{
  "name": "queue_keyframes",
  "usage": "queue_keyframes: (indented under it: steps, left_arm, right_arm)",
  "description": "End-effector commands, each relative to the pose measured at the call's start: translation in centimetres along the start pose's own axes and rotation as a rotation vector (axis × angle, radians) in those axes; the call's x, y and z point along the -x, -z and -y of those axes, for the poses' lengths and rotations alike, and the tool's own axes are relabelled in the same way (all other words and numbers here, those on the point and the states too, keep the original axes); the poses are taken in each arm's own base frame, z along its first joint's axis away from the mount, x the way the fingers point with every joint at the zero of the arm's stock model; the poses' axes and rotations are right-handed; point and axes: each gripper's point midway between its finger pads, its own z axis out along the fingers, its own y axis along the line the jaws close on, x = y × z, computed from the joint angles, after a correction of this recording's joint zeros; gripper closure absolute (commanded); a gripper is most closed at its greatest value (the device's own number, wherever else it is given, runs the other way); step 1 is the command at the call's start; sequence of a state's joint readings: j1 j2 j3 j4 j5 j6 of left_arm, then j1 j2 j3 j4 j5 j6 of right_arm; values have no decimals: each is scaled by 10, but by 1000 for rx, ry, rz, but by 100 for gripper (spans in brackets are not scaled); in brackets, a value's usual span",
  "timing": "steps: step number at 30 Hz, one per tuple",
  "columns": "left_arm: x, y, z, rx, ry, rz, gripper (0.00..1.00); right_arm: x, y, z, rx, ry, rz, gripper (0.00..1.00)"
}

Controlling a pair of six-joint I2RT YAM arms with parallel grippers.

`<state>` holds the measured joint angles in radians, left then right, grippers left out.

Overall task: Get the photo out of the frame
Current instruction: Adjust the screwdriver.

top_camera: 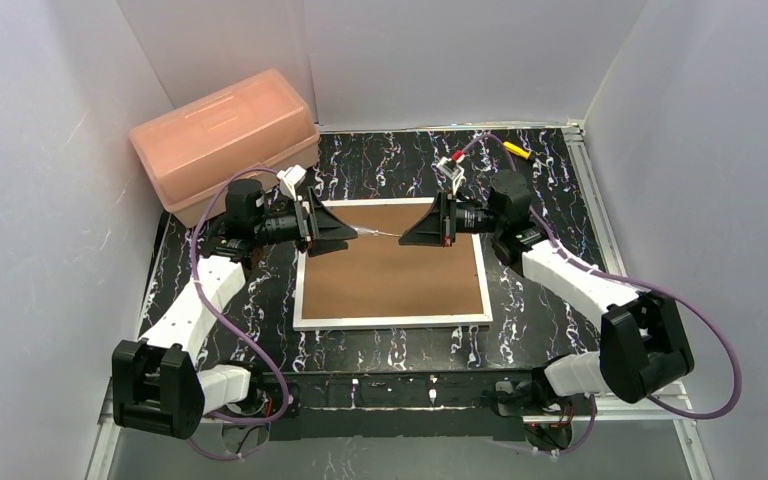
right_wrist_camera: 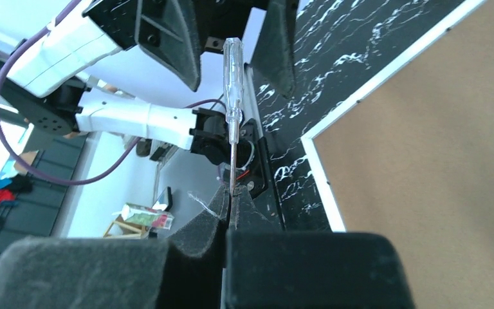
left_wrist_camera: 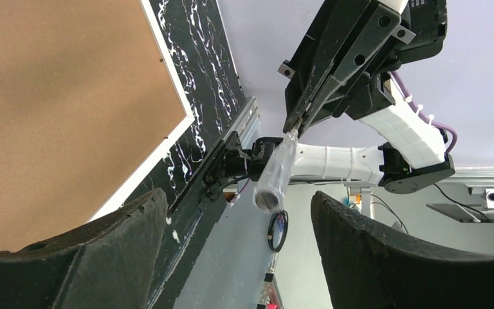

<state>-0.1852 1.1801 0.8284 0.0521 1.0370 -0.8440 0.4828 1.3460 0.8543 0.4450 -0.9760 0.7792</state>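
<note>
The frame (top_camera: pixel 390 270) lies face down on the black marbled table, its brown back up and its narrow white border showing (left_wrist_camera: pixel 71 96) (right_wrist_camera: pixel 424 141). The photo is hidden. My right gripper (top_camera: pixel 405 235) (right_wrist_camera: pixel 231 193) hovers over the frame's far edge, shut on the thin metal shaft of a clear-handled screwdriver (top_camera: pixel 380 233) (right_wrist_camera: pixel 233 84). The screwdriver's handle (left_wrist_camera: pixel 275 174) points at my left gripper (top_camera: pixel 345 232) (left_wrist_camera: pixel 238 206), which faces it with its jaws open. The handle's end sits level with the left fingertips (right_wrist_camera: pixel 180 45), untouched by them.
A pink plastic box (top_camera: pixel 225 135) stands at the back left, close behind the left arm. A small yellow item (top_camera: pixel 517 150) lies near the back wall. White walls close in the table on three sides.
</note>
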Motion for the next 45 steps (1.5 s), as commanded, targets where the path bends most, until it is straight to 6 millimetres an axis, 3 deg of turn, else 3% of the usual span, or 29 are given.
queue_keyframes:
  steps: [1,9,18,30,35,39,45]
  left_arm:
    - [-3,7,20,-59,-73,-20,23]
    - [-12,9,34,-98,-119,-51,36]
    - [-27,13,34,-123,-173,-76,47]
    - [-34,10,27,-128,-153,-109,45]
    - [-36,11,27,-129,-154,-110,50]
    - [-36,11,28,-132,-156,-114,59]
    - [-35,10,26,-127,-154,-113,89]
  right_arm:
    - [-8,-8,-20,115,34,-55,99]
    - [-18,-31,-17,135,4,-105,99]
    - [-17,-39,-20,209,-62,-106,99]
    - [-14,-46,-22,259,-101,-104,99]
    - [-16,-47,-18,257,-122,-114,99]
    - [-18,-47,-17,258,-126,-118,99]
    - [-21,-47,-14,256,-136,-129,99]
